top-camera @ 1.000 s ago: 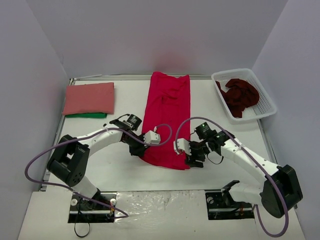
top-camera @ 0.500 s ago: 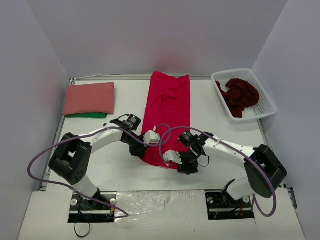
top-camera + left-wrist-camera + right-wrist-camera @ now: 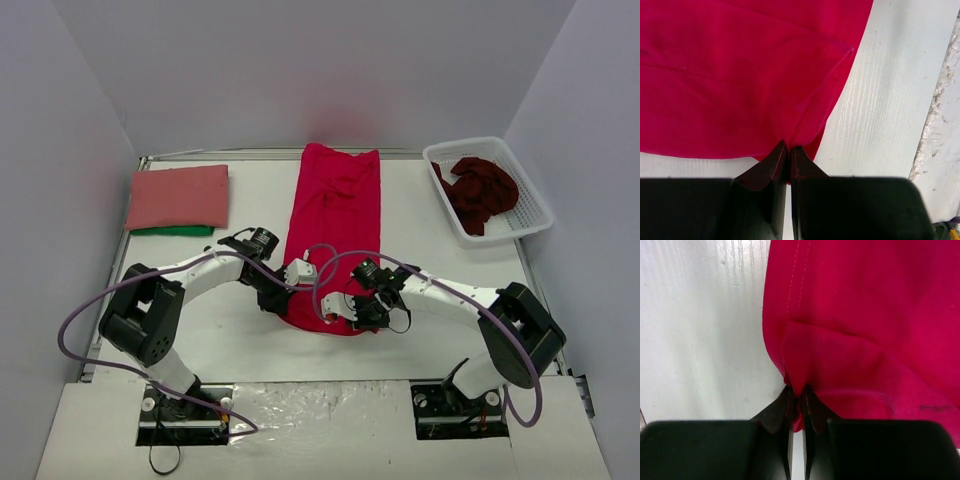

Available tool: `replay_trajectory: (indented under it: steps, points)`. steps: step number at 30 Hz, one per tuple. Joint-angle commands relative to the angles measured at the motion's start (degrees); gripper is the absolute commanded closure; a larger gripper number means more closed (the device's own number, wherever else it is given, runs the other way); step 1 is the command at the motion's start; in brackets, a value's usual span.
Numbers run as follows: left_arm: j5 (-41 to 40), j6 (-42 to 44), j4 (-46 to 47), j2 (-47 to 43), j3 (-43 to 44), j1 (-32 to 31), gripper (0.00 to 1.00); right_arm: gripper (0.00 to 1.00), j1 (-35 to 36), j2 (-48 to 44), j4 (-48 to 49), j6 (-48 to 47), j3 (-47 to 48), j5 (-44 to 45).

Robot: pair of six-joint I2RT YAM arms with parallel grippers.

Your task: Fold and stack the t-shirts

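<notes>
Now that the right gripper [image 3: 800, 392] has closed on its near right corner, the crimson shirt [image 3: 335, 220], lying lengthwise on the table [image 3: 430, 250], is being pinched at both hem corners, the left gripper [image 3: 789, 150] clamping the near left; a lengthwise fold is probably coming next.

No legible text (any view) — none

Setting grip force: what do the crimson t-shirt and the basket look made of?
Crimson t-shirt: soft matte cloth, probably cotton knit; it creases, and a stitched hem shows. Basket: white, rigid lattice walls, likely moulded plastic; finish too small to tell.
</notes>
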Motion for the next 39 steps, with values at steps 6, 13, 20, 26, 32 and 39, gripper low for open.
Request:
replay_trajectory:
  steps: [6, 13, 20, 26, 32, 39]
  points:
    - [1.4, 0.8, -2.2, -1.7, 2.5, 0.8, 0.98, 1.0, -2.3, -1.7, -8.2, 2.7, 4.7, 0.2]
    - [5.6, 10.2, -8.3, -6.6, 1.6, 1.1, 0.97, 1.0, -10.5, -9.8, -17.8, -1.8, 8.5, -8.5]
    - [10.8, 21.6, -24.7, -5.7, 7.7, 1.1, 0.98, 1.0, -13.3, -10.2, -23.1, -3.7, 11.6, -11.9]
    - [13.4, 30.5, -37.0, -4.1, 13.1, 0.9, 0.98, 1.0, -13.6, -8.6, -31.4, -7.6, 15.8, -14.3]
    - [12.5, 35.4, -43.5, -3.4, 13.7, -0.5, 0.98, 1.0, -13.9, -7.7, -35.6, -10.3, 18.6, -16.2]
    - [11.6, 30.9, -40.5, -5.0, 16.3, -0.5, 0.98, 1.0, -14.4, -4.9, -36.7, -11.6, 22.2, -16.0]
